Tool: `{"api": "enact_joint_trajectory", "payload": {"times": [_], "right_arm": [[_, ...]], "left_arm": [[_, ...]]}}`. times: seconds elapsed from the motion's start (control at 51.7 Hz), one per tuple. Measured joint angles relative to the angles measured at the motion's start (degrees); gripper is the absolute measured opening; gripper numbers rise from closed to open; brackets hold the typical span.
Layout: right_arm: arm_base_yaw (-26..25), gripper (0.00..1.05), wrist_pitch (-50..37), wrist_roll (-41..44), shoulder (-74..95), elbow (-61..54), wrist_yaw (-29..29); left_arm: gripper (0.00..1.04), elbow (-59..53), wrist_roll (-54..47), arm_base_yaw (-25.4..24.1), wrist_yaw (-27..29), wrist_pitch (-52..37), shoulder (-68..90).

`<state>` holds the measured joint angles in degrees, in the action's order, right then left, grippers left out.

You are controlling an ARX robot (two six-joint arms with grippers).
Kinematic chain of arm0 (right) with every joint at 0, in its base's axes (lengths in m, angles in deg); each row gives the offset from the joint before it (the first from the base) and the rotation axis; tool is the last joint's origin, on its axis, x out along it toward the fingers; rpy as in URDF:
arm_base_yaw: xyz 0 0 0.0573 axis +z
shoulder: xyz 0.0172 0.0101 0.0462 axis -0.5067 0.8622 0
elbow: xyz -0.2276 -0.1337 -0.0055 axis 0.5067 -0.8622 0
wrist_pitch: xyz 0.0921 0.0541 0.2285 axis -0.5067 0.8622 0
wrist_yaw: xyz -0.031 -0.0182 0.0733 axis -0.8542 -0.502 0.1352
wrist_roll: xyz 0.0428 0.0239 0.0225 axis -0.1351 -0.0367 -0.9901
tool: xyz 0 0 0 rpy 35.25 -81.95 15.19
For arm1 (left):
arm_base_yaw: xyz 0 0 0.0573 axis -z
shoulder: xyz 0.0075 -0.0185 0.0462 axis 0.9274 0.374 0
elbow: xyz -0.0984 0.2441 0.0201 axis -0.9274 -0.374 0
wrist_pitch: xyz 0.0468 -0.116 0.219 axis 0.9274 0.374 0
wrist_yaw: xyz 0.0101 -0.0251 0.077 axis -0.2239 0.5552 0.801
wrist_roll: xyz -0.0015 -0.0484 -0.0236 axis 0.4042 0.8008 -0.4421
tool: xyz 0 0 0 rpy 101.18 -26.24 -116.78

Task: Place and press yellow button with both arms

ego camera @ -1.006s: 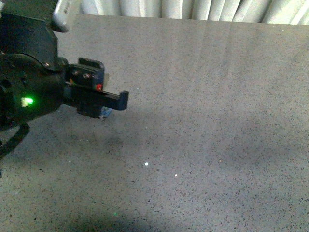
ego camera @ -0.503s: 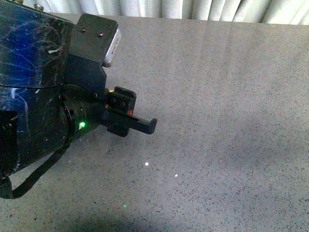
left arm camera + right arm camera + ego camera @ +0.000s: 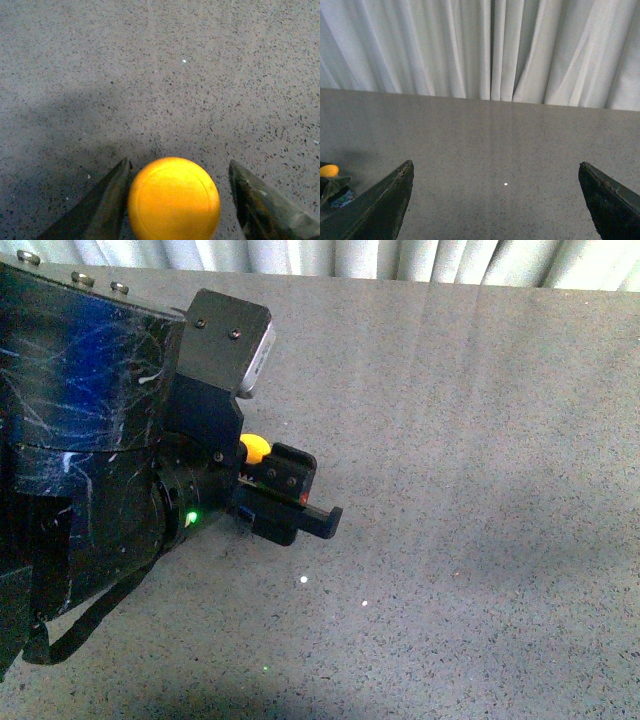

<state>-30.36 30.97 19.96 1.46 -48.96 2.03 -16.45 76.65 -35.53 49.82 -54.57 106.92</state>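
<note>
The yellow button (image 3: 254, 449) shows its domed orange-yellow cap beside the left arm's wrist in the front view. My left gripper (image 3: 300, 508) is opening and letting go of the yellow button on the grey speckled table (image 3: 480, 440). In the left wrist view the cap (image 3: 173, 199) shows between the two dark fingers (image 3: 102, 207); its base is hidden. My right gripper (image 3: 495, 200) is open and empty, jaws wide apart over the table. The cap also shows small at the edge of the right wrist view (image 3: 328, 171). The right arm is out of the front view.
A white pleated curtain (image 3: 490, 47) hangs behind the table's far edge. The bulky left arm (image 3: 90, 440) fills the left side of the front view. Small bright specks (image 3: 303, 580) lie on the table.
The left arm has moved right and toward the camera with the button. The orange-yellow cap now shows beside the wrist; it was hidden a second ago.
</note>
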Motion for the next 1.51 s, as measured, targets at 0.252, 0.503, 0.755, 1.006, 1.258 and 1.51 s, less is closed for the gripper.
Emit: {"api": "enact_joint_trajectory", "payload": {"times": [0.252, 0.503, 0.755, 1.006, 1.258, 1.51], "right_arm": [[0.00, 0.96, 0.00, 0.00, 0.00, 0.00, 0.00], [0.00, 0.96, 0.00, 0.00, 0.00, 0.00, 0.00], [0.00, 0.96, 0.00, 0.00, 0.00, 0.00, 0.11], [-4.59, 0.96, 20.04, -8.85, 19.19, 11.39, 7.41], [-2.58, 0.96, 4.57, -0.44, 51.49, 27.12, 7.39], [13.38, 0.96, 3.61, 3.43, 82.49, 48.17, 4.72]], "left_arm": [[0.97, -5.92, 0.17, -0.92, -2.82, 0.22, -6.67], [0.96, -12.61, 2.86, -11.93, -12.28, 9.70, -26.73], [0.46, -27.19, -1.20, -30.73, -6.54, -14.53, -43.45], [0.01, -31.61, -1.46, -32.30, -7.45, -4.83, -58.23], [0.01, -33.44, -1.70, -32.33, -7.41, 4.76, -69.68], [0.01, -33.70, -1.73, -32.33, -7.43, 14.51, -80.41]]}}
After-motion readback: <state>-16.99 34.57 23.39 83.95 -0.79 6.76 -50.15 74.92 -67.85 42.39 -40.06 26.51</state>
